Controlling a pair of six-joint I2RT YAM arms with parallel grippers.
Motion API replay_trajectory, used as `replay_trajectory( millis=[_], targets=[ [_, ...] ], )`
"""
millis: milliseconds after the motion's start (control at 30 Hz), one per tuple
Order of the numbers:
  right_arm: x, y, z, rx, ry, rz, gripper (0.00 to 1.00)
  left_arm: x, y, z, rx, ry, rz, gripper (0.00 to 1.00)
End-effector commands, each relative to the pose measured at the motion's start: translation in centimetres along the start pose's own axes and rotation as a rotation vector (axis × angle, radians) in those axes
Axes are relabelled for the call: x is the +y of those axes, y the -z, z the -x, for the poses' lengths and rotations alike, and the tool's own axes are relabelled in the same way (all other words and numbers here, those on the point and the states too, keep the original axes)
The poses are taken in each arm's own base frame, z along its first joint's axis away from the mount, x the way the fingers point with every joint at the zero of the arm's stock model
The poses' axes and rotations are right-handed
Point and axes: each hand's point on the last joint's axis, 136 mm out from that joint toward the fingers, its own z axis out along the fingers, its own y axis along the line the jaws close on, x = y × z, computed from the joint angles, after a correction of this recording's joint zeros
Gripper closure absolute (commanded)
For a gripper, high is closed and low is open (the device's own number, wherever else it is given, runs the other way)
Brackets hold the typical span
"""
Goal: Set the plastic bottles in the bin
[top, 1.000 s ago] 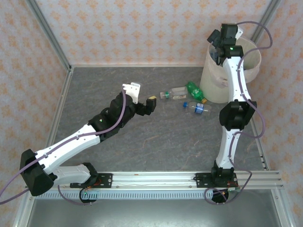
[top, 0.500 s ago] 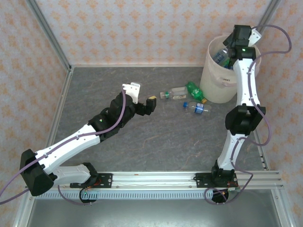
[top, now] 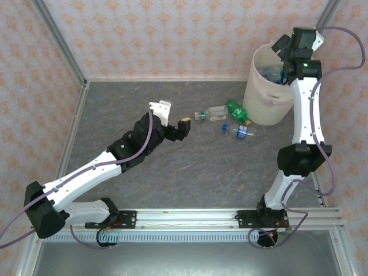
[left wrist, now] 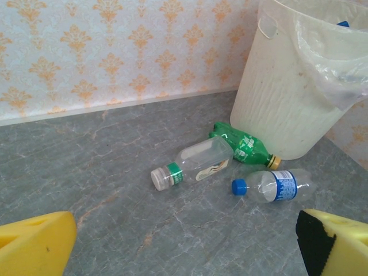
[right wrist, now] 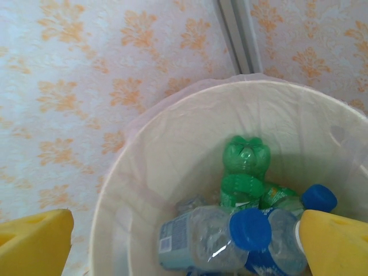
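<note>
Three plastic bottles lie on the grey table just left of the bin (top: 265,95): a clear one with a white cap and a green band (top: 210,114) (left wrist: 192,163), a green one (top: 237,110) (left wrist: 241,145), and a clear one with a blue cap (top: 240,133) (left wrist: 275,185). Inside the bin (right wrist: 172,149) rest several more, among them a green bottle (right wrist: 246,169) and a clear blue-capped bottle (right wrist: 201,241). My left gripper (top: 172,118) (left wrist: 184,244) is open, well above the table, a short way left of the three bottles. Above the bin's mouth, my right gripper (top: 283,53) (right wrist: 184,247) hangs open with nothing in it.
Patterned walls close the table at the back and sides, with metal frame posts (top: 57,40) in the corners. The bin (left wrist: 287,86) stands in the far right corner against the wall. Bare grey tabletop (top: 201,172) stretches between the bottles and the arm bases.
The right arm has swung rightward and back across the bin, so the bottles inside now show from above. The left arm and the three table bottles have not moved.
</note>
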Motion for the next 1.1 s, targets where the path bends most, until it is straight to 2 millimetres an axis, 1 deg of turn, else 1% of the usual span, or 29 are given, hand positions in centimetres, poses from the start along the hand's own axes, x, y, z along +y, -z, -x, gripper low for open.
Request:
replay_trajectory(
  millis=[0,67,100,133,233,333,367,467,533,567,633,733,833,933,1067],
  targets=[
    [1.9,3.6,0.4,-0.004,0.019,0.097,0.01,0.0,0.2,-0.2,0.005,0.011,-0.015,0.01],
    [2.4,5.3,-0.2,0.0,0.045,0.129,0.0,-0.1,-0.1,-0.4,0.008,0.019,-0.017,0.01],
    [2.5,5.8,-0.7,0.008,0.06,0.138,0.0,-0.1,-0.2,-0.4,0.007,0.023,-0.019,0.01],
    [2.9,6.9,-1.1,0.01,0.074,0.167,0.0,-0.2,-0.3,-0.5,0.011,0.027,-0.022,0.01],
    [3.3,9.4,-3.6,0.028,0.132,0.222,0.0,-0.6,-0.9,-0.8,0.011,0.041,-0.05,0.01],
    [3.0,11.6,-6.4,0.052,0.165,0.252,0.0,-0.6,-1.8,-0.8,0.021,0.07,-0.056,0.01],
    [2.7,12.1,-7.7,0.069,0.18,0.258,0.0,-0.4,-2.2,-0.8,0.026,0.086,-0.05,0.01],
    [1.4,13.2,-11.3,0.115,0.208,0.246,0.0,0.4,-3.1,-0.6,0.023,0.139,-0.028,0.01],
    [0.0,13.4,-14.1,0.16,0.201,0.231,0.0,1.4,-3.7,-0.5,0.021,0.191,-0.011,0.01],
    [-0.7,13.7,-15.1,0.178,0.182,0.232,0.0,1.8,-3.9,-0.4,0.02,0.216,-0.008,0.01],
    [-1.8,13.9,-18.1,0.232,0.143,0.239,0.0,2.8,-4.4,-0.4,0.021,0.266,-0.001,0.01],
    [-3.8,13.6,-21.8,0.295,0.086,0.21,0.0,3.7,-4.9,-0.4,0.028,0.314,-0.003,0.01],
    [-6.0,13.2,-24.3,0.325,0.025,0.167,0.0,3.7,-5.2,-0.4,0.036,0.342,-0.027,0.01],
    [-7.7,12.5,-26.4,0.339,-0.054,0.134,0.0,3.5,-5.2,-0.4,0.044,0.35,-0.038,0.01],
    [-9.1,11.6,-28.3,0.338,-0.18,0.106,0.0,3.2,-4.9,-0.4,0.044,0.363,-0.061,0.01]
  ],
)
